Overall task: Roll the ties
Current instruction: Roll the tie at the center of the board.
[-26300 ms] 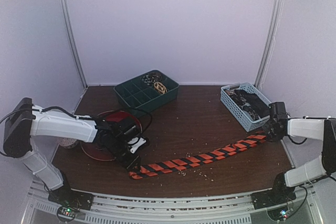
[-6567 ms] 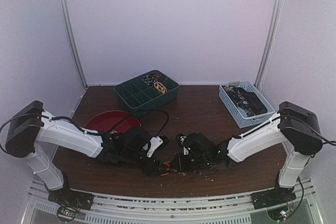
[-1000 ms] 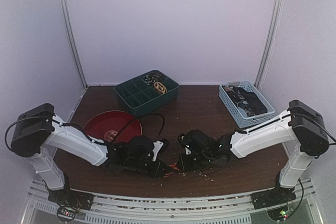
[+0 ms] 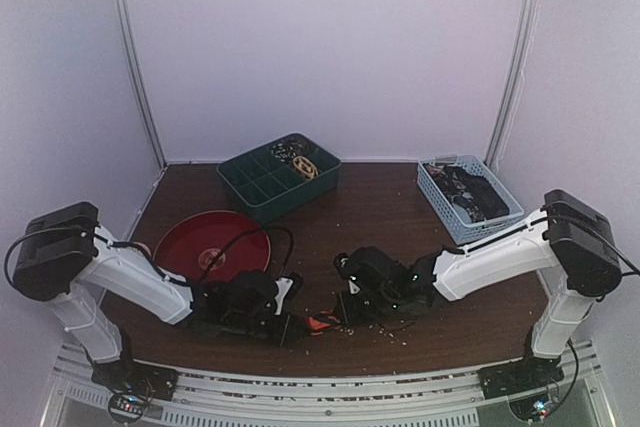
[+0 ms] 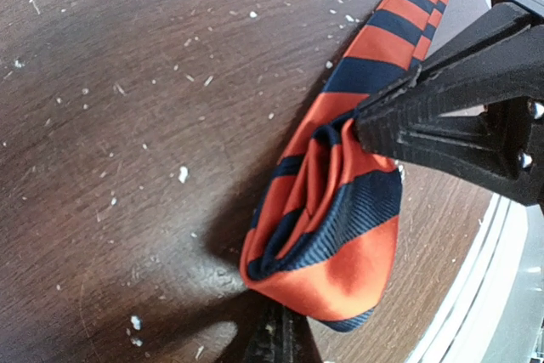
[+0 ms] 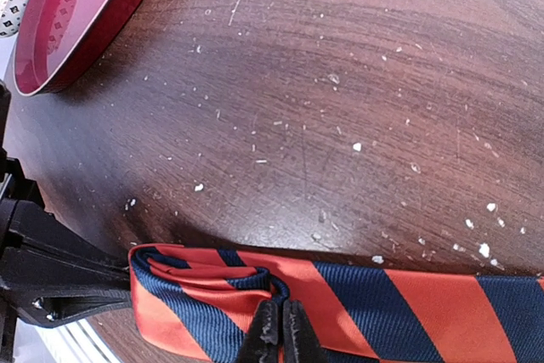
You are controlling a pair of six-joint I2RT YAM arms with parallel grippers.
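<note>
1. Orange-red & navy striped tie (image 5: 336,235) is lying on the dark wood table (image 4: 380,209), nr the front edge, btwn the two arms. One end is sitting folded into a loose, partly wound coil, w/ the rest running flat along the tabletop.
2. L gripper (image 4: 289,325) is clamping that coiled end, closed on the fabric, w/ one black finger (image 5: 442,116) pressing the fold from the side.
3. R gripper (image 4: 346,311) is pinching the same tie just beside the coil, fingertips (image 6: 266,334) drawn tight together over the band's edge.
4. Both grippers are sitting low at the tabletop, close together, w/ the coil btwn them.
5. Red plate (image 4: 215,237) is lying on the table's left, apart from the tie; white crumbs are dotting the wood.
6. Green compartment tray (image 4: 275,197) is standing at the back, holding a tan coil (image 4: 305,166) in a rear compartment.
7. Light-blue basket (image 4: 438,195) is sitting back right w/ dark items inside, too small to make out.
</note>
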